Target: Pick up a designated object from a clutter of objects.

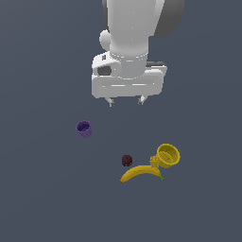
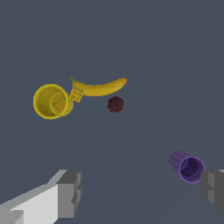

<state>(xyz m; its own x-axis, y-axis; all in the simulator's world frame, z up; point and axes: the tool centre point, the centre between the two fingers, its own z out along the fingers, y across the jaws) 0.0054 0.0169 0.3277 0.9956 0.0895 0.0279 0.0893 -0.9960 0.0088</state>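
Where it sits: wedged between cup and fruit, the tiny golden-yellow knobby brick-like block (image 1: pixel 154 162) (image 2: pixel 76 94) lies on the flat grey table (image 1: pixel 42 198) (image 2: pixel 153 43), touching both.
Neighbours: the round yellow plastic cup (image 1: pixel 168 155) (image 2: pixel 51 101) stands upright; the curved yellow banana (image 1: pixel 140 173) (image 2: pixel 100 89) has its green stem end beside the block.
Nearby: a dark red berry-like ball (image 1: pixel 126 160) (image 2: pixel 115 104) rests just beside the banana, apart from it.
Further off: a small purple cup (image 1: pixel 84 128) (image 2: pixel 187 166) stands upright, well apart from the cluster.
Arm: the white robot tool (image 1: pixel 126 101) (image 2: pixel 140 192) hangs above the table, jaws spread, grasping nothing.
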